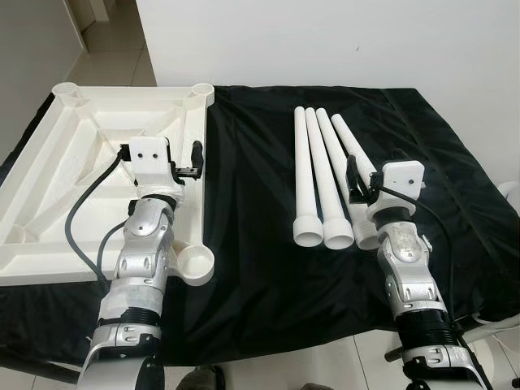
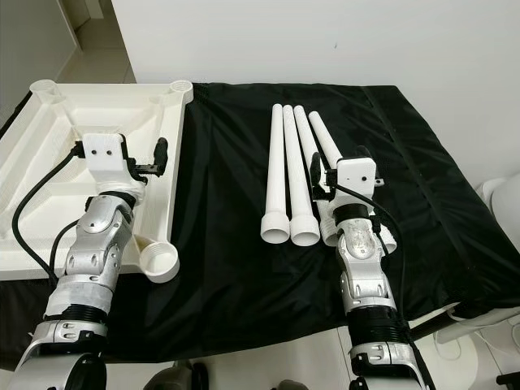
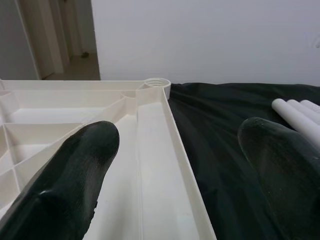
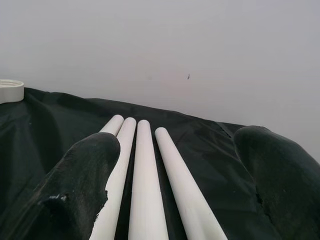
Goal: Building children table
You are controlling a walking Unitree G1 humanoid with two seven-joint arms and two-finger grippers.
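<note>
Black cloth, tabletop edge, legs

Four white table legs, one upturned white tabletop, one black cloth.

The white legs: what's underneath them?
A black cloth lies under the four legs. Whatever the cloth covers is hidden. The right hand hovers open above the legs.

A crinkled black cloth covers the bench, draping over its near edge. Behind it stands a plain white wall. At the far left a doorway opens onto a pale tiled floor, which also shows below the bench.
</note>
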